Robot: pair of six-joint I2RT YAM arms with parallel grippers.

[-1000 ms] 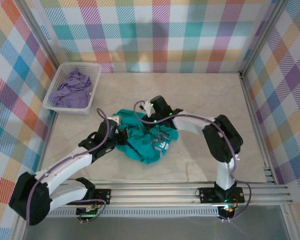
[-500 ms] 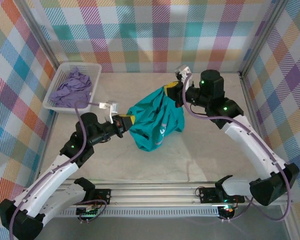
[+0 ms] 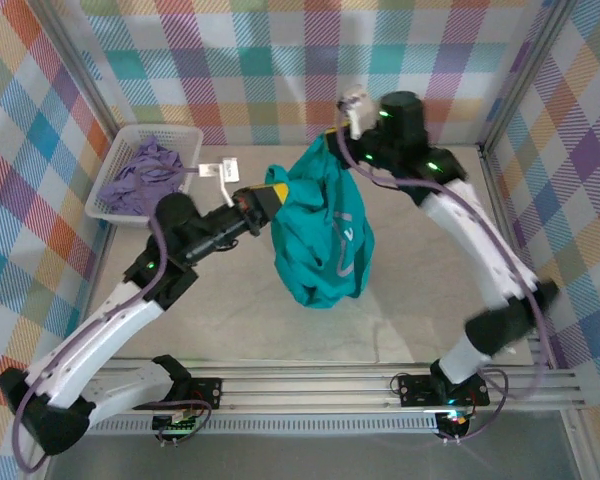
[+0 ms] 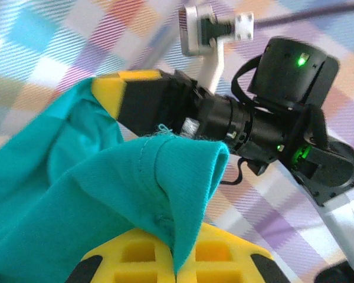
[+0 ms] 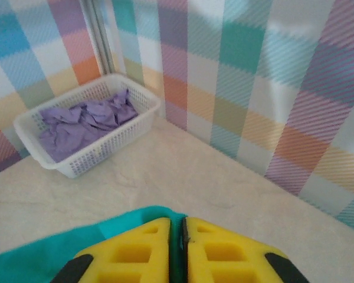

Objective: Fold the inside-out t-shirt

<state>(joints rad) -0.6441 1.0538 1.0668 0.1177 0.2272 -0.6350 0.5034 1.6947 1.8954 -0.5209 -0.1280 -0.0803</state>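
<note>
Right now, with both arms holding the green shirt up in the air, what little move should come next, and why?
Probably draw the two grippers apart. The left gripper and right gripper each pinch the inside-out t-shirt close together, so it hangs as a bunched lump above the table. Spreading it would likely open the fabric for laying flat.

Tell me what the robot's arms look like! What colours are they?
The left arm and right arm are white tubes with chunky black joints. Purple cables loop along them, and small green lights glow on the joints. The left pincer and right pincer have bright yellow fingers with square hollows.
</note>
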